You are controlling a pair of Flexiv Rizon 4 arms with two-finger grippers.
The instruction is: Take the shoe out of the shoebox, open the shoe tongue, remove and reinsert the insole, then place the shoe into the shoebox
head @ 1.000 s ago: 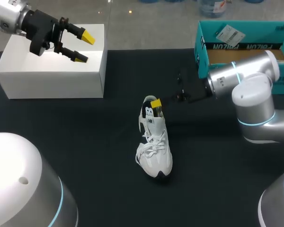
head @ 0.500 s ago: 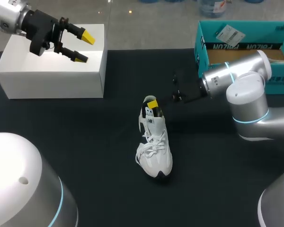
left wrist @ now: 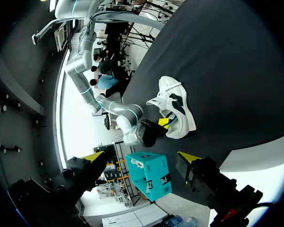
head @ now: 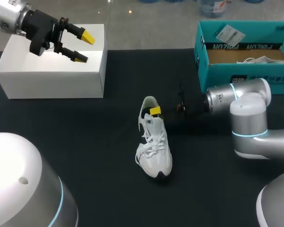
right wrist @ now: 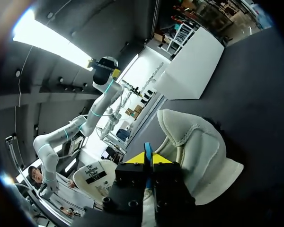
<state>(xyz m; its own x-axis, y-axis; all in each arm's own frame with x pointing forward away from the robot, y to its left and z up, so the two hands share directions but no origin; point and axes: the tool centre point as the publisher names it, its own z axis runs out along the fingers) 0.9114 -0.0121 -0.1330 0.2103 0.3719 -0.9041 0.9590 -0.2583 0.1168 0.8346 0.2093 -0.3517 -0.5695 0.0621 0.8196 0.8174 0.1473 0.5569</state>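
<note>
Already out of the shoebox (head: 236,72), the shoe (head: 155,151) lies on the worktop (head: 85,142). The right end effector (head: 155,110) is clenched at its mouth (on tongue or insole, can't tell). The left end effector (head: 84,47) is released over a white box (head: 47,78), well apart. Tongue, insole and reboxing apparently remain.

Even overhead light picks out the white shoe (head: 154,144) against the matte black table (head: 85,137), where shadows barely register. Behind the shoe the white box (head: 52,71) nearly glares; harsh brightness flares beyond it in both wrist views.
</note>
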